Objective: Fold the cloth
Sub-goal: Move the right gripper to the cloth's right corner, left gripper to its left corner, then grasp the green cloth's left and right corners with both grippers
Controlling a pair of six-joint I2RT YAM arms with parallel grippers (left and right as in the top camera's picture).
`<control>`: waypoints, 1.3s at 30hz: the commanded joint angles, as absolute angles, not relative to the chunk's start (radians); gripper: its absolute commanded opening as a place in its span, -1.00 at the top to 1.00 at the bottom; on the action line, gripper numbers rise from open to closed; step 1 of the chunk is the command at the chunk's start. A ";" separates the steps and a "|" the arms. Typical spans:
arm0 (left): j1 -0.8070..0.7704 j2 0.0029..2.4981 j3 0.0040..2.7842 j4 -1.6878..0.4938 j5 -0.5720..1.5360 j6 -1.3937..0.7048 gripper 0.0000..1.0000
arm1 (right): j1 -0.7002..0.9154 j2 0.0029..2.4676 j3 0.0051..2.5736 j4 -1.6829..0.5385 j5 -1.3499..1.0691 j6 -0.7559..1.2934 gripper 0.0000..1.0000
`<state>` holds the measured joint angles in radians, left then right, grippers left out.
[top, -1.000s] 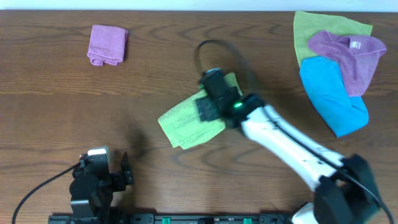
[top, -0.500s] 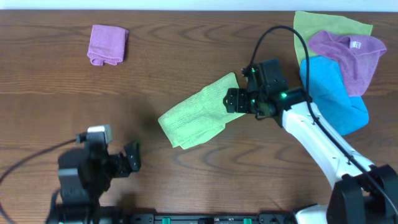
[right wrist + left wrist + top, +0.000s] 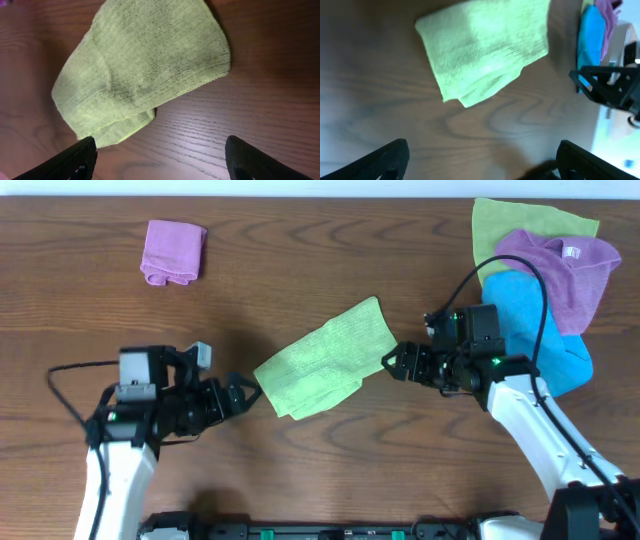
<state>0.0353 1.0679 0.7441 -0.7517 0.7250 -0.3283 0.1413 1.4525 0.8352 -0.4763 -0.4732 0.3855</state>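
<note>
The lime-green cloth (image 3: 325,358) lies folded on the wooden table at the centre, slanting from lower left to upper right. It also shows in the left wrist view (image 3: 482,50) and the right wrist view (image 3: 145,65). My left gripper (image 3: 243,393) is open and empty, just left of the cloth's lower left corner. My right gripper (image 3: 396,363) is open and empty, just right of the cloth's right edge. Neither gripper touches the cloth. No white tag shows on the lime-green cloth.
A folded purple cloth (image 3: 173,250) lies at the back left. At the back right is a pile: a duller yellow-green cloth (image 3: 520,225), a purple cloth (image 3: 560,265) with a white tag, and a blue cloth (image 3: 535,330) close behind my right arm.
My right gripper has drawn back to the right, off the cloth. My left arm has swung up and right from the front edge to the cloth's left corner.
</note>
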 commanded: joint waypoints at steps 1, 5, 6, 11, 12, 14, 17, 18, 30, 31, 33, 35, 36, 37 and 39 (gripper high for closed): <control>0.031 1.151 0.754 -0.745 0.772 -0.421 -0.91 | 0.136 1.445 0.836 -0.461 -0.506 0.366 -0.65; 0.031 1.262 0.720 -0.679 0.848 -0.419 -0.91 | 0.136 1.444 0.836 -0.452 -0.514 0.369 -0.65; 0.031 1.283 0.708 -0.651 0.870 -0.420 -0.90 | 0.136 1.444 0.836 -0.453 -0.520 0.369 -0.66; 0.031 1.382 0.642 -0.504 0.932 -0.431 -0.91 | 0.136 1.444 0.836 -0.452 -0.558 0.369 -0.67; 0.031 1.395 0.633 -0.483 0.941 -0.431 -0.91 | 0.136 1.444 0.836 -0.452 -0.558 0.369 -0.67; 0.031 1.415 0.617 -0.456 0.941 -0.435 -0.91 | 0.136 1.444 0.836 -0.453 -0.560 0.370 -0.68; 0.031 1.449 0.605 -0.418 0.944 -0.435 -0.91 | 0.136 1.444 0.836 -0.452 -0.566 0.370 -0.68; 0.031 1.456 0.605 -0.409 0.943 -0.435 -0.91 | 0.136 1.444 0.836 -0.452 -0.567 0.370 -0.68; -0.053 1.584 0.604 -0.229 0.944 -0.521 -0.91 | 0.136 1.444 0.836 -0.452 -0.576 0.389 -0.68; -0.063 1.589 0.604 -0.219 0.943 -0.530 -0.90 | 0.136 1.444 0.836 -0.452 -0.577 0.389 -0.68; -0.081 1.593 0.604 -0.196 0.943 -0.543 -0.90 | 0.136 1.444 0.836 -0.452 -0.578 0.389 -0.68; -0.102 1.595 0.604 -0.170 0.937 -0.566 -0.92 | 0.136 1.444 0.836 -0.452 -0.578 0.397 -0.68; -0.110 1.596 0.604 -0.164 0.926 -0.567 -0.93 | 0.136 1.444 0.836 -0.451 -0.578 0.397 -0.67; -0.118 1.596 0.604 -0.163 0.909 -0.577 -0.94 | 0.136 1.444 0.836 -0.452 -0.578 0.397 -0.69; -0.126 1.596 0.604 -0.163 0.887 -0.584 -0.94 | 0.136 1.444 0.836 -0.451 -0.581 0.398 -0.68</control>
